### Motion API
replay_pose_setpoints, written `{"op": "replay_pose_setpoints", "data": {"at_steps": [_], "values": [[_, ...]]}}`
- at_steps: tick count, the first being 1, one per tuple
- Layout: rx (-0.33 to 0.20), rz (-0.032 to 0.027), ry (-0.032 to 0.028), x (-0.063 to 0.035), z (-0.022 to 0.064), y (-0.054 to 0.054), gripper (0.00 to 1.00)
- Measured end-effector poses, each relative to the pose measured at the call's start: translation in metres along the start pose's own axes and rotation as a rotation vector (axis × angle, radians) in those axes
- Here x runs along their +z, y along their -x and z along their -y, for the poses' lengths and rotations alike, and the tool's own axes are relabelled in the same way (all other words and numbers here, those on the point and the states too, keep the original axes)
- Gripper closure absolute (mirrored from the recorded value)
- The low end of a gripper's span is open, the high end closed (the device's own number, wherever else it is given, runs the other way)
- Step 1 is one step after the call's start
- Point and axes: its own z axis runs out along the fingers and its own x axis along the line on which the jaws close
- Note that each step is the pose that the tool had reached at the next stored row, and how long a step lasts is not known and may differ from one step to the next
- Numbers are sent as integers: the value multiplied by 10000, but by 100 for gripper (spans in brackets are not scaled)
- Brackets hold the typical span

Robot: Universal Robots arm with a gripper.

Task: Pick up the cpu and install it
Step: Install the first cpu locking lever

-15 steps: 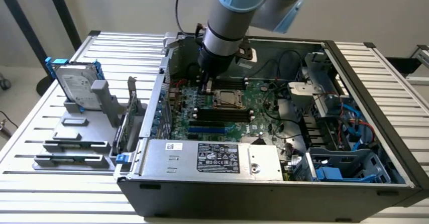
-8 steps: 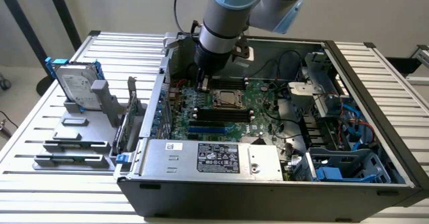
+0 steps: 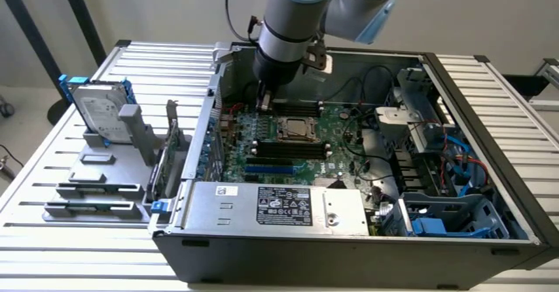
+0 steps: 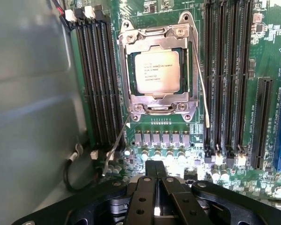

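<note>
The cpu (image 4: 157,70), a small square chip with a silver-grey printed top, lies in its socket on the green motherboard (image 4: 267,37). A metal frame (image 4: 155,107) sits down around the chip's edges. Two thin wire levers (image 4: 202,89) stand out beside the socket. My gripper (image 4: 154,165) hangs above the board a short way from the socket, fingers shut together with nothing between them. In the exterior view the gripper (image 3: 264,101) is inside the open computer case, just to the exterior view's left of the cpu (image 3: 295,127).
Black memory slots (image 4: 100,79) flank the socket on both sides, and the case wall (image 4: 33,117) rises close beside them. A power supply (image 3: 279,203) fills the case's front. Outside the case stand a hard drive with blue rails (image 3: 101,112) and grey holder blocks (image 3: 96,174).
</note>
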Motion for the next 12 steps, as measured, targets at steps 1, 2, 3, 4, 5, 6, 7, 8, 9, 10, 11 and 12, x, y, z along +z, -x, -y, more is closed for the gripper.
{"op": "replay_pose_setpoints", "data": {"at_steps": [1,2,3,4,5,6,7,8,9,10,11,12], "values": [[105,-34,24,-1,2,0,89],[219,-71,51,-2,3,0,89],[334,-117,75,-1,6,0,89],[428,-150,95,0,10,1,89],[513,-175,113,0,15,1,89],[591,-202,130,1,20,2,89],[658,-235,145,3,27,3,89],[723,-268,158,4,34,4,89],[785,-304,170,5,41,5,89],[839,-353,178,7,51,6,89],[873,-402,180,9,64,8,89],[909,-441,184,12,77,10,89]]}}
